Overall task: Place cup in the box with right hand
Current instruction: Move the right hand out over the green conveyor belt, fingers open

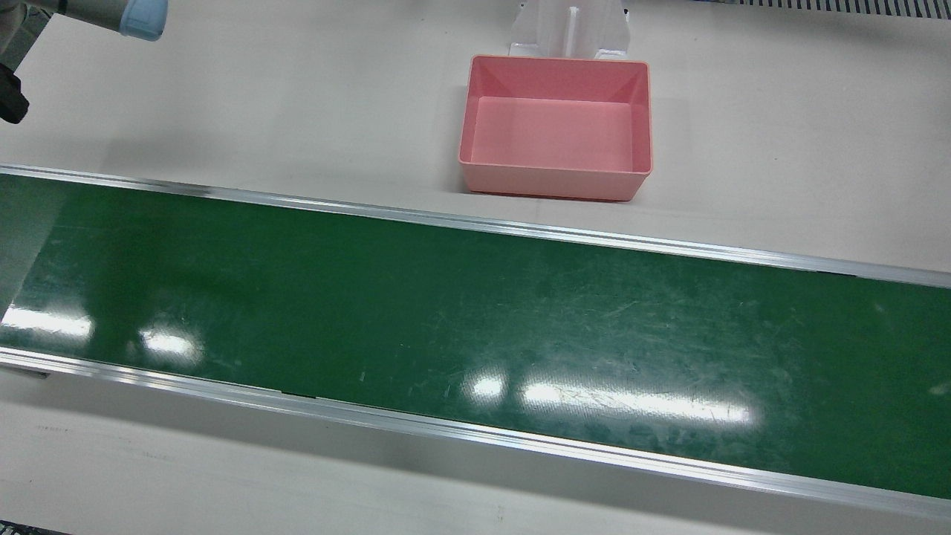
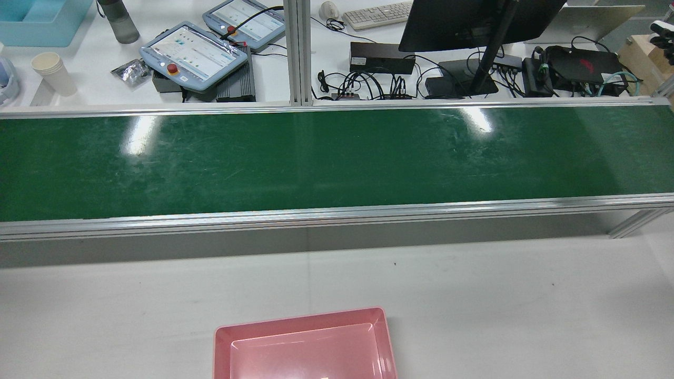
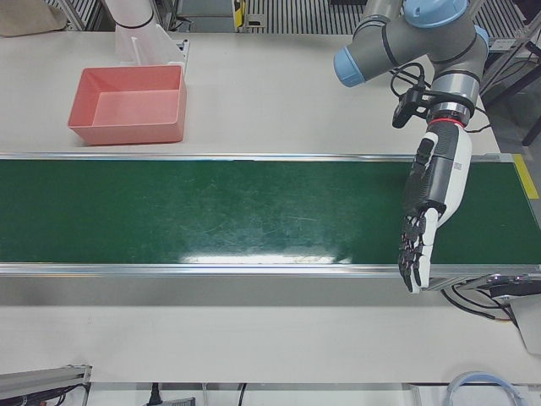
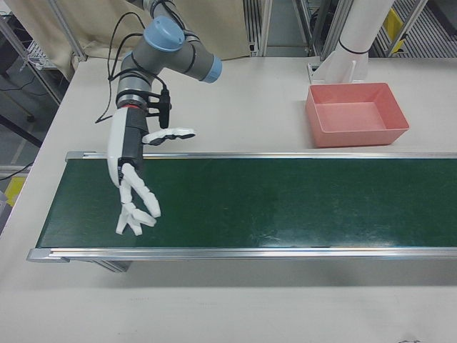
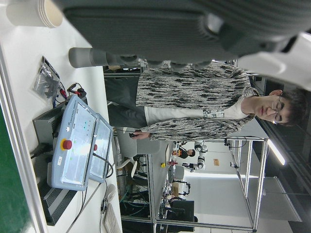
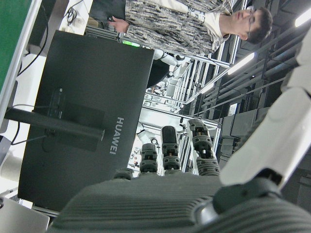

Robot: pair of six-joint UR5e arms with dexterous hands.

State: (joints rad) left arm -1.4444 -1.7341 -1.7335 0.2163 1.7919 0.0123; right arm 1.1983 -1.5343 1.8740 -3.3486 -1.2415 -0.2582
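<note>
Right hand (image 4: 136, 187) is held level and spread over the green conveyor belt (image 4: 250, 204), holding nothing. Left hand (image 3: 427, 207) is held nearly level, fingers apart, at the belt's opposite end. Beyond the belt sits the empty pink box (image 4: 355, 114); no cup shows on it.

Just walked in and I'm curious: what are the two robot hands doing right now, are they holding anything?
Left hand: open, fingers stretched out, holding nothing.
Right hand: open, fingers spread above the green belt, holding nothing.

The belt (image 1: 475, 319) lies bare end to end. The box (image 1: 556, 126) is open-topped and seemingly empty, with a white pedestal (image 1: 568, 28) just behind it.
</note>
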